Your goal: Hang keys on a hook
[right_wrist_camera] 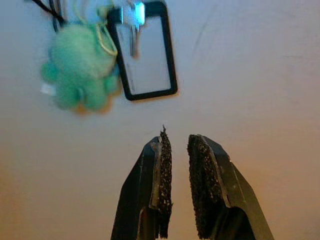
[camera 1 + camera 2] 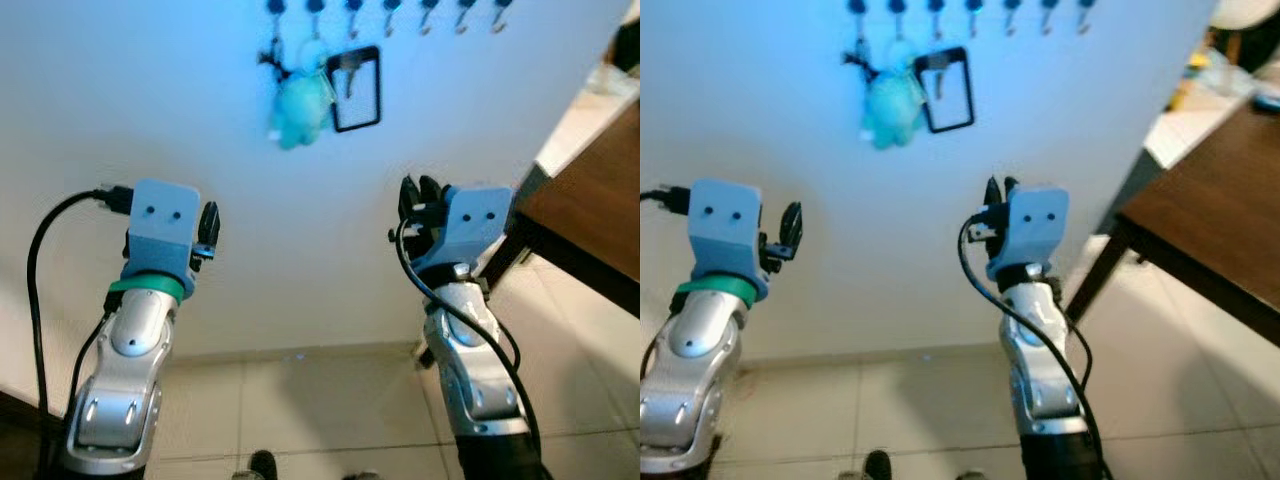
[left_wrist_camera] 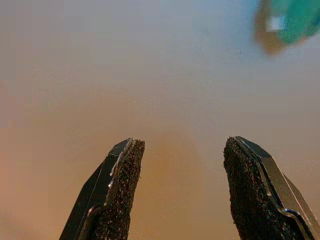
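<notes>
Home hallway: wall hook rack (image 2: 388, 14) with hung keys (image 1: 133, 17), tiled floor (image 2: 320, 415), wooden table (image 2: 590, 205).

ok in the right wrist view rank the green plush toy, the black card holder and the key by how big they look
1. Black card holder and green plush toy: they cover about the same area, too close to rank.
2. Key: clearly smallest, hanging in front of the card holder's top.

All three hang on the wall, so nearness hardly skews this.

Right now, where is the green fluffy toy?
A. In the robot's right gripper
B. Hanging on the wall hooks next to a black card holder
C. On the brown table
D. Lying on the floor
B: the green plush toy hangs from the row of hooks on the wall, beside the black card holder, above both grippers.
</notes>
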### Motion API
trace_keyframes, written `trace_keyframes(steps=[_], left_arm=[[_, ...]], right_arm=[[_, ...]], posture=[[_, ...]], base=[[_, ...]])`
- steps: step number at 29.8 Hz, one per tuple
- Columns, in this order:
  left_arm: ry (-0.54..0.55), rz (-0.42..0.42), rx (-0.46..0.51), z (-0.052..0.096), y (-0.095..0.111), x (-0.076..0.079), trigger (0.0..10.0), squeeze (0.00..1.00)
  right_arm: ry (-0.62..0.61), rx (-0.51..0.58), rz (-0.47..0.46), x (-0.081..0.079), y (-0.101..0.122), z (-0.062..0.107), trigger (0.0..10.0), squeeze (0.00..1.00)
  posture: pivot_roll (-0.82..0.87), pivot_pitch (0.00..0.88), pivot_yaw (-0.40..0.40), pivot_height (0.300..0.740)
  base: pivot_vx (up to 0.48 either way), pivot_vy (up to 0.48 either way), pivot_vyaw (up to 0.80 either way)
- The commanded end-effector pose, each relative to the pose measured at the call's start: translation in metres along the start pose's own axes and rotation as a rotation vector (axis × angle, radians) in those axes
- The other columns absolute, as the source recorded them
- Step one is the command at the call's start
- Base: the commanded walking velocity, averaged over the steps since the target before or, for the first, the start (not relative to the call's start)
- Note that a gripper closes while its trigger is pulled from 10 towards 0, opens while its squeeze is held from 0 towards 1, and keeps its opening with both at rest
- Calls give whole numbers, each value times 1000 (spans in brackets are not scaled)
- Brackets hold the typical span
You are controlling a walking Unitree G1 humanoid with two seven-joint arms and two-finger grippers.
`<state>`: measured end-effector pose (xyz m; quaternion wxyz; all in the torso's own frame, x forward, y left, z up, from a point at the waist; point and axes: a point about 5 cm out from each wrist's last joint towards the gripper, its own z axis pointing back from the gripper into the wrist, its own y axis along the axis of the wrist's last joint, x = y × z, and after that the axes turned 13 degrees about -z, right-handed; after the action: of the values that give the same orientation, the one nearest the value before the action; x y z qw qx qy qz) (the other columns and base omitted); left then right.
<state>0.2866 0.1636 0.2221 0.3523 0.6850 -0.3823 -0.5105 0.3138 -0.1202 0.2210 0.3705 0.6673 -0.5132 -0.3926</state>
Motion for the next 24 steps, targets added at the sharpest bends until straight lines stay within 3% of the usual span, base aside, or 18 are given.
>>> trace_keyframes(steps=[1,14,24], left_arm=[[3,-5,-5,1,-2,-1,10000,0],[1,0,-7,1,-1,-1,10000,0],[-94,141,-71,-2,8,12,10000,0]], right_arm=[[-9,-8,-9,1,-1,0,10000,0],[-22,-17,-23,3,-2,-1,10000,0],[-13,5,-47,0,6,-11,10000,0]], posture=[[-56,80,72,740],[-49,90,74,740],[-44,92,75,740]], base=[[-352,0,0],[-348,0,0],[0,0,-800]])
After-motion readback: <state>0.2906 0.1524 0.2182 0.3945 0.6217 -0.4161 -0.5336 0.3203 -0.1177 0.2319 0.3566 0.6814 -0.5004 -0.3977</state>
